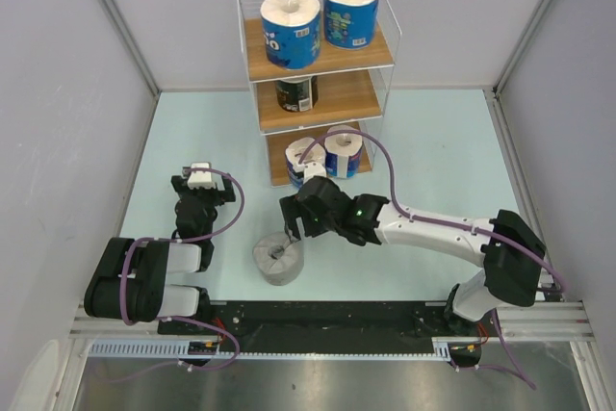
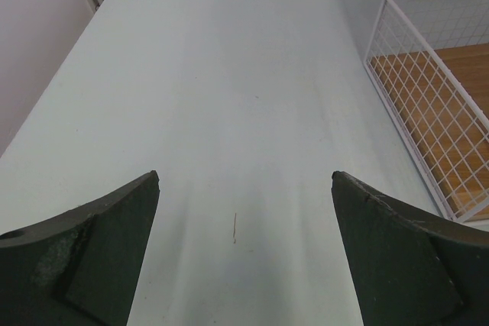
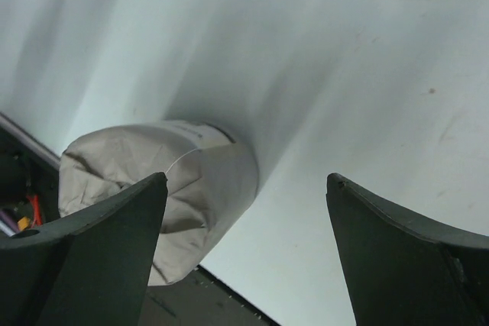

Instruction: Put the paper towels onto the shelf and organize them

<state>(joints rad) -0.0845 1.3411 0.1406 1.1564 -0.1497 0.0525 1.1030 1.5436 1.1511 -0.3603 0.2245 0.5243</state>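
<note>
Here the right tool (image 1: 292,228) hangs released just beside the grey roll (image 1: 278,259), seemingly not touching it, near the surface's (image 1: 433,161) front edge; the left tool (image 1: 199,174), spread wide, sits well apart from the shelf (image 1: 322,93).

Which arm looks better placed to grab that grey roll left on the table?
Probably the right: the right fingers, open, hover beside the grey roll; the left fingers point forward over the table, farther off.

One roll (image 1: 278,260) stands on the table (image 1: 433,151) before the shelf (image 1: 342,93).
</note>
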